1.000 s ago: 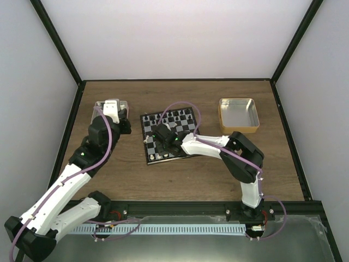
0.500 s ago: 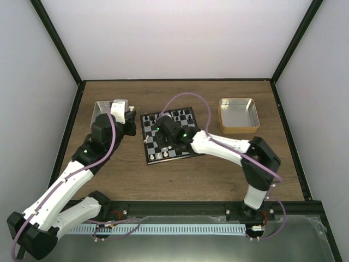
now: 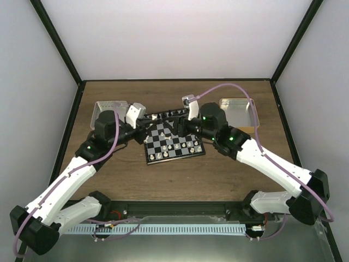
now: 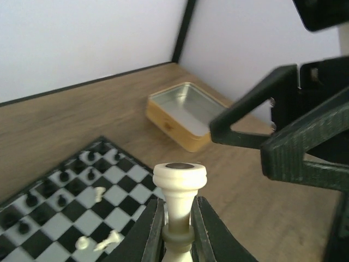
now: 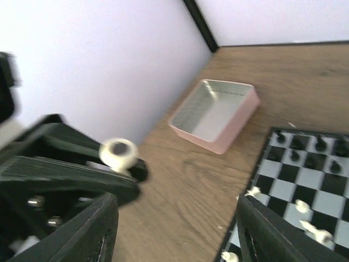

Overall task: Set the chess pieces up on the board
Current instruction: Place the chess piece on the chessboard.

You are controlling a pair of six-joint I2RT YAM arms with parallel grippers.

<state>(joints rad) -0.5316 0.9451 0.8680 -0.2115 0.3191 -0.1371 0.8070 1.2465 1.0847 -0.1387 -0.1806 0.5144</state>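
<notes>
My left gripper [image 4: 179, 232] is shut on the stem of a cream-white chess piece [image 4: 179, 185] with a wide round top. It hangs over the table by the board's [image 3: 163, 140] far left corner. From above, the left gripper [image 3: 146, 123] points right and my right gripper [image 3: 181, 126] points left at it over the board's far edge. The right gripper [image 5: 174, 234] is open and wide, nothing between its fingers [image 5: 94, 232]. The held piece [image 5: 119, 153] shows blurred ahead of it. Several cream pieces [image 3: 175, 146] stand or lie on the board's near rows.
Tiny black pieces [image 3: 170, 115] fill the board's far rows. A square metal tray [image 3: 109, 106] sits at the far left behind the left arm. A yellow-sided tin [image 3: 240, 108] sits at the far right, partly covered by the right arm, and also shows as the tin [image 4: 188, 114].
The right gripper lifted off the board's near rows, swung to the far edge and opened. The left gripper moved right from the metal tray toward the board, carrying the cream piece.
</notes>
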